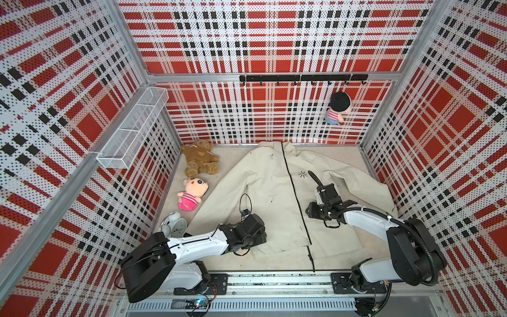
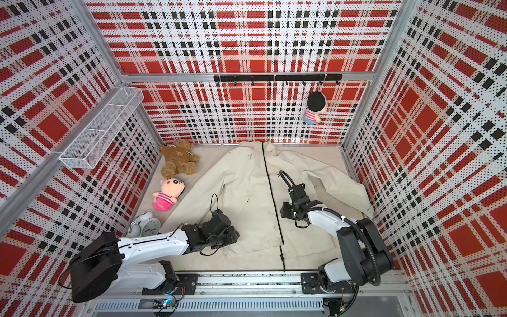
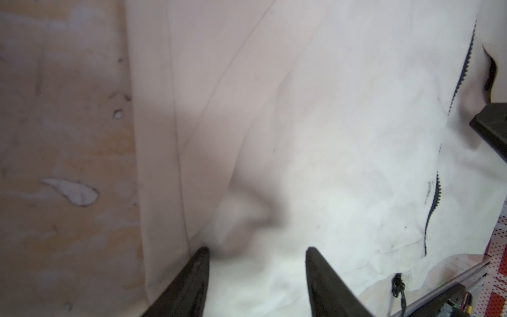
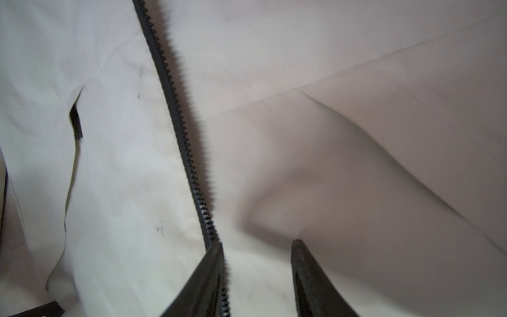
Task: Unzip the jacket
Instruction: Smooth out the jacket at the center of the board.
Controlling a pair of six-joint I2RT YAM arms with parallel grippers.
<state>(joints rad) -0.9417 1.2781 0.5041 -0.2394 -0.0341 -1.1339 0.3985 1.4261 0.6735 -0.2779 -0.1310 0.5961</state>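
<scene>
The cream jacket (image 1: 269, 186) (image 2: 247, 186) lies flat on the table, collar at the far wall and hem toward the arms. Its black zipper (image 1: 295, 197) runs down the front. Near the hem the line breaks and shifts sideways, and the pull (image 1: 310, 258) (image 3: 397, 285) hangs there. My left gripper (image 1: 262, 238) (image 3: 257, 251) is open, its tips pressed on the lower left panel, where a ridge of cloth bulges. My right gripper (image 1: 310, 212) (image 4: 258, 243) is open just right of the zipper (image 4: 178, 109). One of its fingers (image 4: 214, 263) rests on the teeth, and cloth puckers between the tips.
A brown teddy bear (image 1: 200, 160), a pink doll (image 1: 190, 195) and a white alarm clock (image 1: 174, 225) lie left of the jacket. A wire basket (image 1: 131, 129) hangs on the left wall. Another doll (image 1: 338, 108) hangs from the hook rail (image 1: 301, 78) on the back wall.
</scene>
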